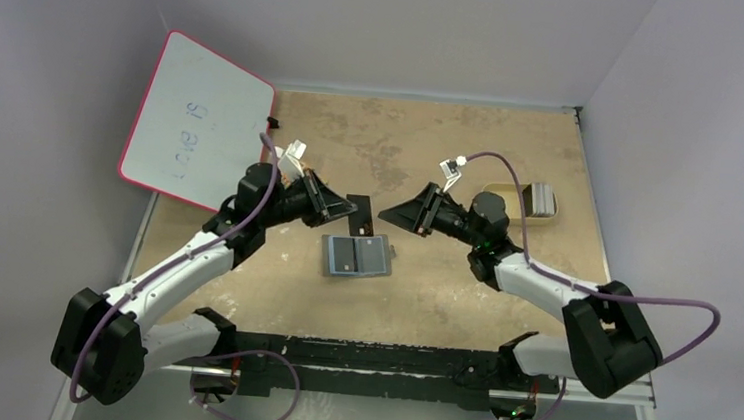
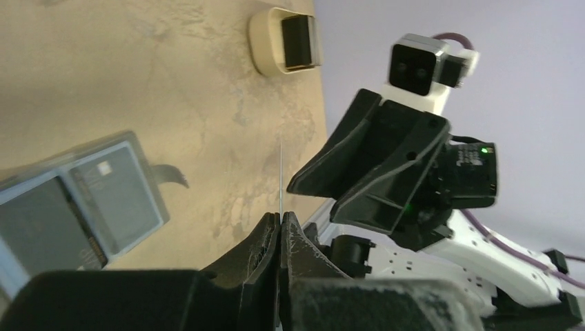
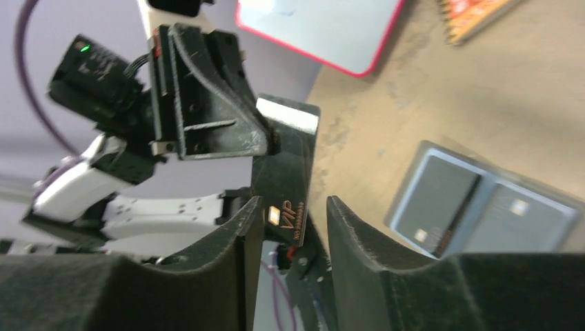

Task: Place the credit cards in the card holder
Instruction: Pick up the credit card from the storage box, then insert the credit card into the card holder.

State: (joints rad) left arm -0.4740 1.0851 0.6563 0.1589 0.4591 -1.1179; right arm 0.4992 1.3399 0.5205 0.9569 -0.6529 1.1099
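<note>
Top view: left gripper (image 1: pixel 341 206) holds a thin black rectangular card (image 1: pixel 360 210) in the air, with the right gripper (image 1: pixel 395 216) just beside it. The grey fold-over card holder (image 1: pixel 357 256) lies open on the brown surface (image 1: pixel 473 148), just nearer than the card. A grey card stack (image 1: pixel 542 199) sits in the tan oblong tray (image 1: pixel 505 202), far right.

Left wrist: fingers (image 2: pixel 265 238) pressed together, pinching the card edge-on.

Right wrist: fingers (image 3: pixel 234 238) spread either side of the card's end; we see no contact.

We read this as the handover step, and the left arm owns the card. Next: right backs clear, left tilts the card and slides it into a holder pocket.
</note>
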